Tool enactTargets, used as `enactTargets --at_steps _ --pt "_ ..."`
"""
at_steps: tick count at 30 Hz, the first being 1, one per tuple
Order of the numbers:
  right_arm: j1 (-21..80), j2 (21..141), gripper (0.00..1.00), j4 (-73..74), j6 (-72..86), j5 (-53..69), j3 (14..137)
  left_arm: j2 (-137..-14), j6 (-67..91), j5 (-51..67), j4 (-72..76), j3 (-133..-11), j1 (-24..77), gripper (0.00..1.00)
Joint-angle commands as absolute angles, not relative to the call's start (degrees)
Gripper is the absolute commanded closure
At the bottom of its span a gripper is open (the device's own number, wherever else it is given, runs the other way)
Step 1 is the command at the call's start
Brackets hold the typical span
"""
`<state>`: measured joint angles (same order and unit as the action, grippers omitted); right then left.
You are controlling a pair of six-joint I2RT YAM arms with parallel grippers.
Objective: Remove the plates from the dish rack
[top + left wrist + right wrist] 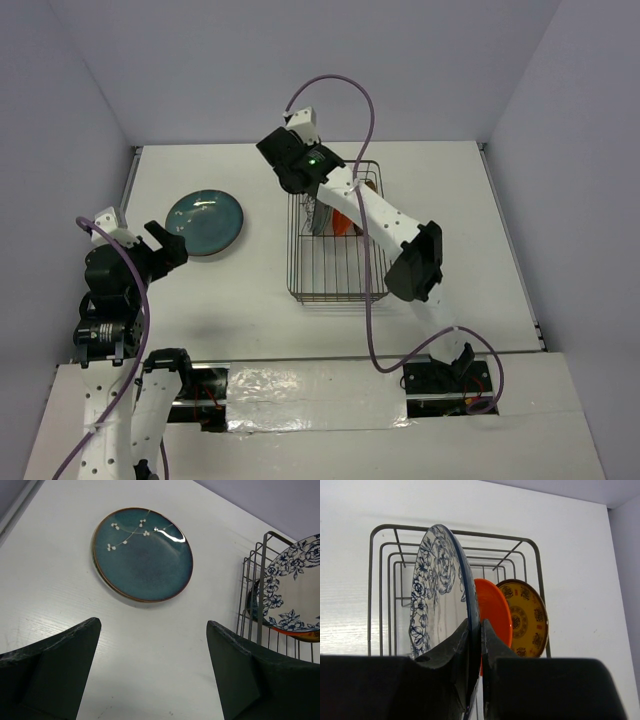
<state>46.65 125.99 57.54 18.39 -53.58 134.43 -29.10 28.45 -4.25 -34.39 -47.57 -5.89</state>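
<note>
White surface (pixel 480 250), pale walls. We see the right jaws clamped on the blue-flowered plate (pixel 437 600) standing in the rack (pixel 325 268). The left jaws are wide and empty near the teal plate (pixel 204 221). Risk: rim snagging wires, thin grip slipping.

white tabletop (pixel 470 250) with faint wood grain, plain pale lavender walls (pixel 200 60) on three sides, soft even light, glossy strip (pixel 320 385) at near edge

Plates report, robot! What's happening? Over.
Right claw shut on blue-flowered plate in rack. Left claw open, empty. Teal plate on table; orange plate, yellow plate racked. No blocker seen.
</note>
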Motion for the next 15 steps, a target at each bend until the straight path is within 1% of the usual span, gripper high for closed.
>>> enactTargets --at_steps 1,5,8,10,12,13,15 --pt "46.84 117.43 1.00 54.14 14.08 -61.86 139.56 -29.18 27.86 -5.10 -33.05 -47.81 -5.45 0.00" --pt "47.90 114.70 1.00 52.21 9.15 -65.90 140.97 -29.44 27.86 -5.27 -33.05 -47.99 -5.54 0.00" --pt "49.04 110.75 1.00 50.02 5.98 -67.50 139.93 -30.23 26.99 -2.91 -32.17 -48.34 -5.54 0.00" --pt "50.79 108.12 1.00 48.43 4.84 -67.24 138.70 -31.29 25.85 2.52 -31.64 -49.39 -5.45 0.01" --pt "52.46 103.81 1.00 50.08 6.23 -64.53 137.73 -31.81 25.75 10.68 -29.19 -50.27 -5.54 0.01" --pt "52.64 102.32 1.00 51.14 9.20 -58.94 137.38 -32.25 26.36 20.99 -27.53 -50.27 -5.54 0.01" --pt "52.65 96.18 1.00 51.16 11.50 -50.41 133.62 -32.87 29.94 30.71 -21.55 -50.01 -5.54 0.00"
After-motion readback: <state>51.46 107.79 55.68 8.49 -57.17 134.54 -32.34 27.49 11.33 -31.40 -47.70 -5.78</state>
